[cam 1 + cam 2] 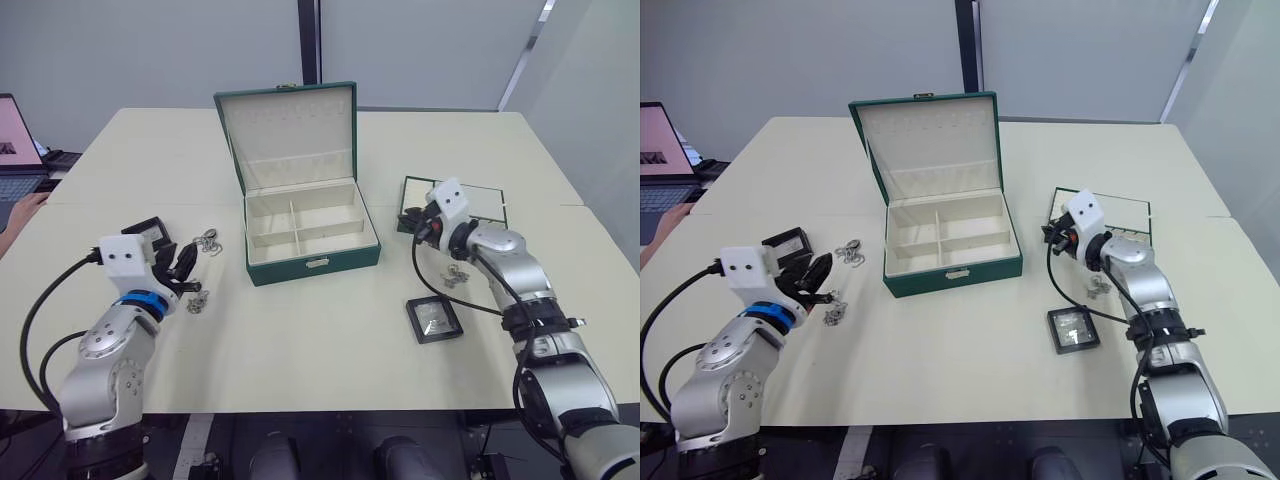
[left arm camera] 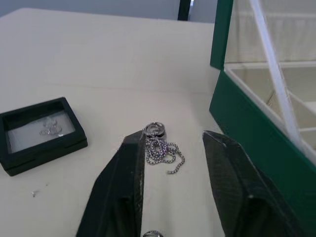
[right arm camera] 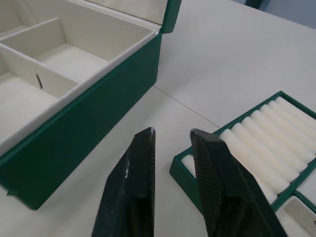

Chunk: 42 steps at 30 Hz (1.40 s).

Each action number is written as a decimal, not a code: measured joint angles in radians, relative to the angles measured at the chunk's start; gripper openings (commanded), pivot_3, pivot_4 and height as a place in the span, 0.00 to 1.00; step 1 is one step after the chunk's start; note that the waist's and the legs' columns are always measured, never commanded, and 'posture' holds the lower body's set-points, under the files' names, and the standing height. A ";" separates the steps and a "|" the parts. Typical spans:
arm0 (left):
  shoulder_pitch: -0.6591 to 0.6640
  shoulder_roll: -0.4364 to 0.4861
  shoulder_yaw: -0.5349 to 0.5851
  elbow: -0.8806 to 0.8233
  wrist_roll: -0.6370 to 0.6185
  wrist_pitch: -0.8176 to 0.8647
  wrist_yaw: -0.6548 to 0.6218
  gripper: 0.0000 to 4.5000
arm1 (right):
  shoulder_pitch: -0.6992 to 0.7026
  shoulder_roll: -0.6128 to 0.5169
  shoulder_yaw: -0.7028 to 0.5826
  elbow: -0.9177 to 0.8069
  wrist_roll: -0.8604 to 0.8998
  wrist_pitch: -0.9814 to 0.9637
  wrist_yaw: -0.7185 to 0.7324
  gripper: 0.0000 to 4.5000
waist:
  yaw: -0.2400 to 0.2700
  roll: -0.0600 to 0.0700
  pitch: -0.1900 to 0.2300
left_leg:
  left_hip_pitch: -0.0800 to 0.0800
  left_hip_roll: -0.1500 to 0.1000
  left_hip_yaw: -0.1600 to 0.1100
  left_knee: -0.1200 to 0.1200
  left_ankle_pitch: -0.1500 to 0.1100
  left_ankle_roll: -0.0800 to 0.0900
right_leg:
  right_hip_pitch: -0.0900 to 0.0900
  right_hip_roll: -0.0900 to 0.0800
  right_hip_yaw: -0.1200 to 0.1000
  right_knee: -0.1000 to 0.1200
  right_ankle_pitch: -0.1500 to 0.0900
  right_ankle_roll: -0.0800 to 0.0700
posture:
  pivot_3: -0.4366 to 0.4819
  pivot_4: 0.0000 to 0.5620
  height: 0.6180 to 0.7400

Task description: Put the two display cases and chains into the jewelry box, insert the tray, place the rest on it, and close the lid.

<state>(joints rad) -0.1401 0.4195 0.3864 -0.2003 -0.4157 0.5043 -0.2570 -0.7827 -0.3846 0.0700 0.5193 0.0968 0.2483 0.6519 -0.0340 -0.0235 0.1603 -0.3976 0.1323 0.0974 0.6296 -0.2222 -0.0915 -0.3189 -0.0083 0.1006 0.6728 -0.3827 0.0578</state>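
nearest the camera, a display case (image 1: 434, 319) lies flat on the table (image 1: 320, 360), just short of the right arm. the left gripper (image 2: 173, 163) hovers empty, its fingers half open above a small chain (image 2: 160, 149); a second display case (image 2: 40, 132) sits beside it, half hidden behind the wrist in the eye views. the right gripper (image 3: 170, 143), fingers slightly parted and empty, hangs at the tray (image 3: 256, 148), whose far end is cut off. the jewelry box (image 1: 310, 235) stands mid-table, long axis crosswise, lid (image 1: 287, 135) upright, compartments empty.
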 measured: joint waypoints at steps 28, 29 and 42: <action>-0.215 0.016 -0.198 0.268 0.069 -0.003 -0.194 0.01 | 0.156 0.043 0.053 -0.279 0.006 0.194 0.129 0.00 | 0.005 0.000 0.000 | -0.001 0.000 0.000 0.000 0.000 -0.001 | -0.001 0.000 0.000 0.001 0.000 0.000 | 0.48 0.27 1.00; -0.216 0.016 -0.201 0.268 0.070 -0.003 -0.194 0.01 | 0.165 0.040 0.055 -0.295 0.007 0.203 0.135 0.00 | 0.006 0.000 0.000 | -0.001 0.000 0.000 0.000 0.000 -0.001 | -0.001 0.000 0.000 0.001 0.000 0.000 | 0.48 0.27 1.00; -0.263 0.011 -0.214 0.312 0.104 -0.002 -0.219 0.01 | 0.213 0.030 0.048 -0.398 0.007 0.286 0.140 0.00 | 0.007 0.000 0.000 | -0.001 0.000 0.000 0.000 0.000 -0.001 | -0.001 0.000 0.000 0.001 0.000 0.000 | 0.48 0.27 1.00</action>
<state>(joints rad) -0.4033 0.4301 0.1725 0.1115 -0.3122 0.5021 -0.4755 -0.5696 -0.3542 0.1185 0.1217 0.1037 0.5341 0.7917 -0.0266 -0.0234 0.1604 -0.3987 0.1325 0.0976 0.6295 -0.2218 -0.0921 -0.3203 -0.0079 0.1003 0.6737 -0.3828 0.0580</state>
